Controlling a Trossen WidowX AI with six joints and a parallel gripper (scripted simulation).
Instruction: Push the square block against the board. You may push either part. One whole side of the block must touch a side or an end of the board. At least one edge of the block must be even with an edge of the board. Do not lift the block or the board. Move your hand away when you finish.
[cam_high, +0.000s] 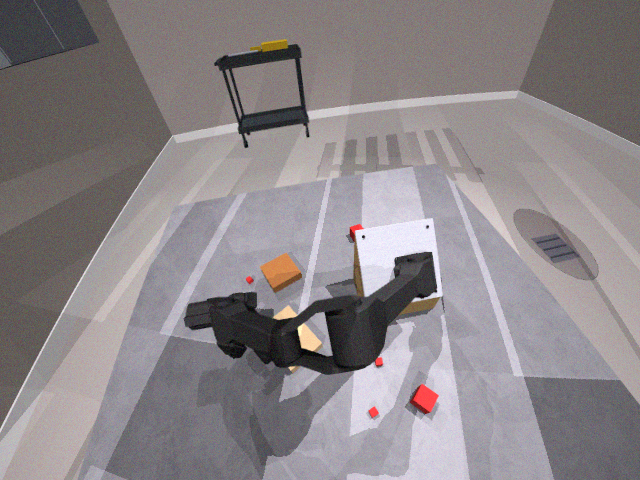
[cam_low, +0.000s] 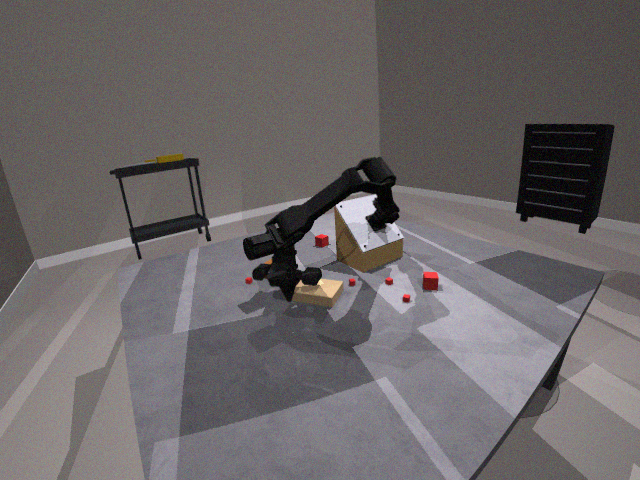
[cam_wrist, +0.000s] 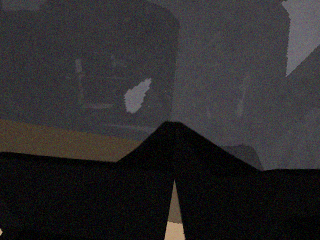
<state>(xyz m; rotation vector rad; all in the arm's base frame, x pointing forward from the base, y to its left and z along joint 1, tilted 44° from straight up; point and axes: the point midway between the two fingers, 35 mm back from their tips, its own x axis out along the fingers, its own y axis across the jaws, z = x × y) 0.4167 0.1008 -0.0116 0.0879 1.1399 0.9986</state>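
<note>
The tool (cam_high: 242, 330) (cam_low: 289, 297) (cam_wrist: 171, 130) is clenched on nothing, its fingers together and pointing down beside the board (cam_high: 309, 338) (cam_low: 316, 293). Whether they touch it, I cannot tell; the forearm covers part of the board in the top view.

Seen from above, the orange block (cam_high: 280, 271) (cam_low: 268, 261) lies flat on the worktop (cam_high: 170, 408) (cam_low: 279, 372), at about one o'clock from the tool and eleven o'clock from the board. The two are near each other, with a strip of worktop showing between them.

Farther out, the white-topped wedge (cam_high: 385, 250) (cam_low: 356, 217) stands at about two o'clock, and a larger red cube (cam_high: 424, 398) (cam_low: 430, 281) sits at four o'clock.

The joining is not done: no side contact, no even edge. Left, I judge, are closing the gap by pushing, lining up an edge, and backing the tool away.
</note>
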